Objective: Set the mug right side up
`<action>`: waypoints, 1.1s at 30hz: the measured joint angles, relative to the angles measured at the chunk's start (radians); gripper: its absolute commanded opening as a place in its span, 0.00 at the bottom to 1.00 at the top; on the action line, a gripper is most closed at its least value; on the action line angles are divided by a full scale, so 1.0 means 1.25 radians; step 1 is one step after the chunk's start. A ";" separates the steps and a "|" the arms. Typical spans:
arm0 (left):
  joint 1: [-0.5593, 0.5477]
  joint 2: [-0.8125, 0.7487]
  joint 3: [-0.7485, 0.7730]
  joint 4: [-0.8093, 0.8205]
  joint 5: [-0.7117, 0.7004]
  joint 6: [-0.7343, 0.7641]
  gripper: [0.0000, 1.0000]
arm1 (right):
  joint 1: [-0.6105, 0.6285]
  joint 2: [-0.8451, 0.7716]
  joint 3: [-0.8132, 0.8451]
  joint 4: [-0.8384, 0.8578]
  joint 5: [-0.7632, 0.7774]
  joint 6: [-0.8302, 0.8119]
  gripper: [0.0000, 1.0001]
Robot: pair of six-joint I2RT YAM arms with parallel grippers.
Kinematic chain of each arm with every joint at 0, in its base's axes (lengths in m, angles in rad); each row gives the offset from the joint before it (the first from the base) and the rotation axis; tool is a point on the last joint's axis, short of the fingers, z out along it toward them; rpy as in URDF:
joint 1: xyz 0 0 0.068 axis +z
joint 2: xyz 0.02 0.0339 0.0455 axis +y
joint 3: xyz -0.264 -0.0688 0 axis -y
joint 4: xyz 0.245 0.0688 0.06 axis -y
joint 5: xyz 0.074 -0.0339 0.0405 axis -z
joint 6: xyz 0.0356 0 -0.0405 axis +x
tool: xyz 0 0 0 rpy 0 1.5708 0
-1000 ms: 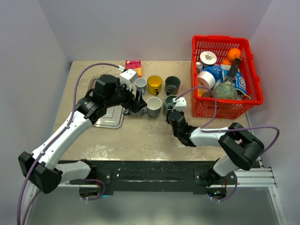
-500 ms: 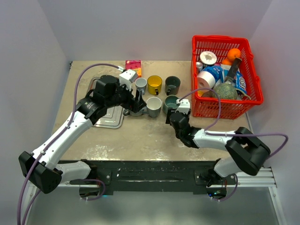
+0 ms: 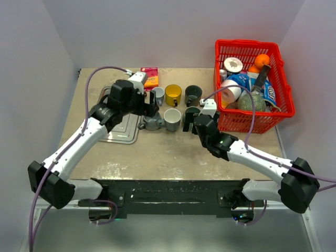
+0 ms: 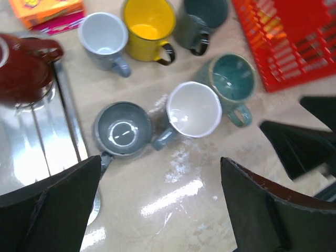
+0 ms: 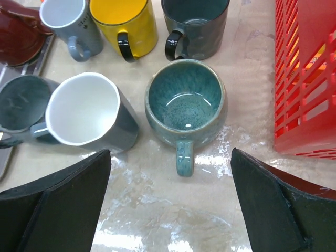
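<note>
Several mugs stand mouth up in two rows on the table. The grey mug (image 4: 123, 129) sits by the tray's edge, beside the white-lined mug (image 4: 193, 109) and the teal mug (image 5: 185, 101). My left gripper (image 4: 160, 160) hangs open above the table in front of the grey and white-lined mugs, holding nothing. My right gripper (image 5: 170, 152) is open too, its fingers set wide on either side of the teal mug's handle (image 5: 184, 158) without touching it. From the top view the left gripper (image 3: 149, 106) is over the tray's edge and the right gripper (image 3: 190, 119) partly covers the teal mug.
Behind stand a small pale mug (image 4: 103, 34), a yellow mug (image 4: 148, 26) and a dark green mug (image 5: 195, 23). A metal tray (image 4: 39, 152) with a dark red vessel (image 4: 23, 68) lies left. A red basket (image 3: 253, 84) full of groceries stands right; an orange box (image 3: 150, 74) at the back.
The right gripper opened wide off the teal mug and drew back. The left gripper opened fully and moved slightly toward the back left.
</note>
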 measured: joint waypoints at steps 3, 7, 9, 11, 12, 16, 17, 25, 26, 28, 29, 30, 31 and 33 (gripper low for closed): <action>0.064 0.049 0.034 -0.014 -0.042 -0.081 0.99 | 0.000 -0.034 0.027 -0.052 -0.020 0.002 0.99; 0.164 0.137 0.087 -0.040 -0.106 -0.232 0.98 | 0.000 -0.054 0.085 -0.103 -0.038 0.010 0.99; 0.180 0.181 0.110 -0.046 -0.145 -0.313 0.98 | 0.000 -0.054 0.113 -0.130 -0.046 0.015 0.99; 0.179 0.219 0.128 -0.052 -0.175 -0.403 0.99 | 0.000 -0.054 0.131 -0.155 -0.049 0.022 0.99; 0.177 0.240 0.141 -0.058 -0.191 -0.458 0.99 | 0.000 -0.054 0.139 -0.172 -0.050 0.027 0.99; 0.174 0.324 0.211 -0.081 -0.243 -0.622 0.99 | 0.000 -0.054 0.146 -0.230 -0.049 0.052 0.99; 0.174 0.349 0.235 -0.088 -0.255 -0.660 0.99 | 0.000 -0.054 0.146 -0.248 -0.049 0.061 0.99; 0.174 0.555 0.439 -0.213 -0.317 -0.937 0.99 | 0.000 -0.094 0.146 -0.337 -0.047 0.107 0.99; 0.174 0.579 0.460 -0.231 -0.319 -0.965 0.99 | 0.000 -0.104 0.146 -0.345 -0.044 0.112 0.99; 0.174 0.616 0.486 -0.257 -0.323 -1.016 0.99 | 0.000 -0.117 0.145 -0.356 -0.042 0.117 0.99; 0.174 0.631 0.493 -0.267 -0.325 -1.038 0.98 | 0.000 -0.124 0.144 -0.363 -0.039 0.120 0.99; 0.174 0.642 0.495 -0.276 -0.327 -1.059 0.98 | 0.000 -0.128 0.142 -0.368 -0.035 0.121 0.99; 0.174 0.654 0.497 -0.288 -0.331 -1.082 0.98 | 0.000 -0.131 0.140 -0.371 -0.032 0.124 0.99; 0.174 0.667 0.498 -0.300 -0.339 -1.116 0.96 | 0.000 -0.135 0.136 -0.381 -0.028 0.128 0.99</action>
